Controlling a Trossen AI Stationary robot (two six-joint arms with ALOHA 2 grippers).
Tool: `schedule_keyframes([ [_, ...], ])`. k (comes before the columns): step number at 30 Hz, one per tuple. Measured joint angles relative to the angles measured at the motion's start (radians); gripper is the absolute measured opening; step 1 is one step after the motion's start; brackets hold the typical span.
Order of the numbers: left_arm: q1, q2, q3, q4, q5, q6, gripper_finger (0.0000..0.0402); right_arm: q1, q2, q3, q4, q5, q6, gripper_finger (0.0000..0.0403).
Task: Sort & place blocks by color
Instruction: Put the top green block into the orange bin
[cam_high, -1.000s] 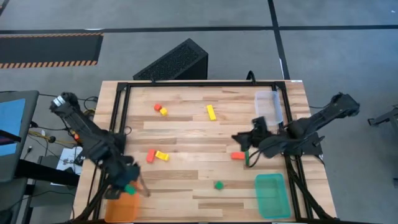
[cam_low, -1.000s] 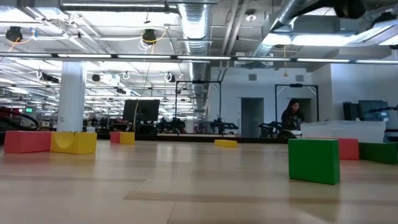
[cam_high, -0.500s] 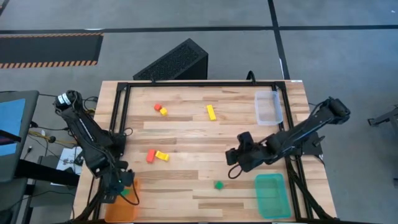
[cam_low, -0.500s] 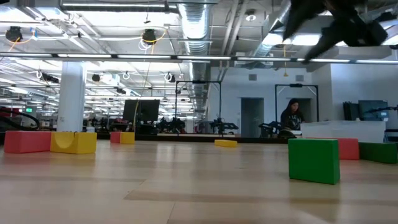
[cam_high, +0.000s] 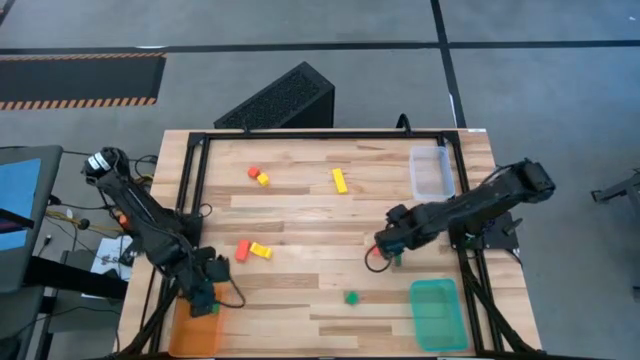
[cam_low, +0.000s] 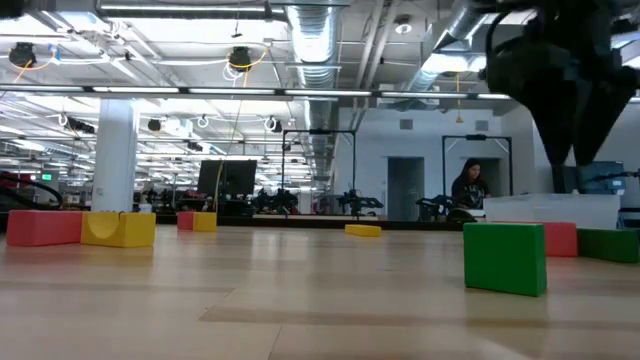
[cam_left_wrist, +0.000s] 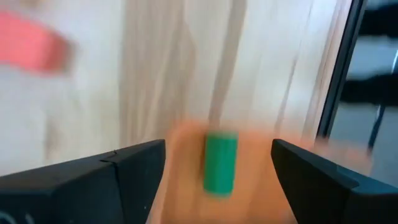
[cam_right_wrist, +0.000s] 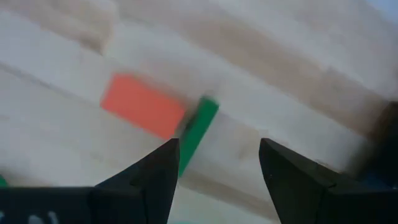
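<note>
Both grippers open over the counter (cam_high: 300, 200), neither holding a block

Left gripper (cam_left_wrist: 217, 163) hovers with fingers spread above a green block (cam_left_wrist: 220, 163) lying in the orange tray (cam_high: 196, 332); right gripper (cam_right_wrist: 217, 163) gapes above a red block (cam_right_wrist: 142, 104) touching a green bar (cam_right_wrist: 198, 132). Elsewhere: a red and yellow pair (cam_high: 252, 250), another pair (cam_high: 258, 176), a yellow bar (cam_high: 340, 180), a green cube (cam_high: 351, 297)

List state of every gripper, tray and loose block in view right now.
left gripper: open, over the orange tray
right gripper: open, empty, above the red block and green bar
green block: released, lying in orange tray
red block: on table, touching green bar
green cube: loose on table
teal tray: looks empty
clear tray: looks empty
</note>
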Motion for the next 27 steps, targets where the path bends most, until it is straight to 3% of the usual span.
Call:
schedule_keyframes([
  [4,0.054,0.0,0.052,0.002,-0.113,0.001,0.0276,-0.007,0.056,0.001,0.045,-0.092,-0.094,0.0244],
  [13,0.126,0.0,0.103,0.014,-0.324,0.003,0.0277,0.011,0.177,0.001,0.088,-0.129,-0.156,0.0244],
  [20,0.183,0.0,0.118,0.019,-0.34,0.03,0.0277,0.013,0.22,-0.015,0.143,-0.153,-0.107,0.0244],
  [27,0.225,0.0,0.118,0.018,-0.339,0.088,0.0277,0.013,0.193,-0.165,0.385,-0.182,0.006,0.0244],
])
